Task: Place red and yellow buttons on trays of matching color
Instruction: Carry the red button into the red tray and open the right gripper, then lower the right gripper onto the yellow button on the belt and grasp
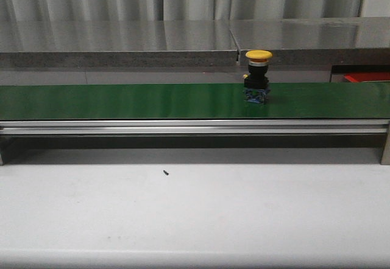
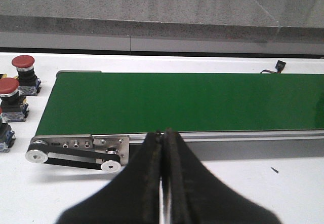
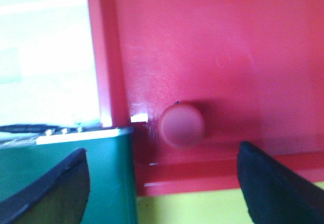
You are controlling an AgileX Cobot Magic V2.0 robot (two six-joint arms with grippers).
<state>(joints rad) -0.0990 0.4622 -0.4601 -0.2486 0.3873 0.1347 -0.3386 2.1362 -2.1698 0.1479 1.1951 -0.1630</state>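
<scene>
A yellow button is seen standing upright on the green belt in the front view. It has a yellow cap on top and a black and blue body below. It is set toward the right part of the belt. No arm is seen in the front view. A small piece of the red tray is seen behind the belt at the far right. A tiny dark speck is seen on the white table in front of the belt.

In the left wrist view, the left claw is seen pressed tight together, with nothing held in it. Its tips are high in the air, short of the belt. The end of the belt, with its white rollers, is seen off to one side of the claw. Past that end, two red buttons are seen standing on the table, well apart from the claw. A third button is partly cut off by the edge of the picture.

In the right wrist view, the right claw is seen spread wide, with nothing held in it. A red button is seen sitting in the red tray, just ahead of the claw and between its two fingers. It is not touched by them. A yellow tray is seen just beside the red tray. The picture is blurry.
</scene>
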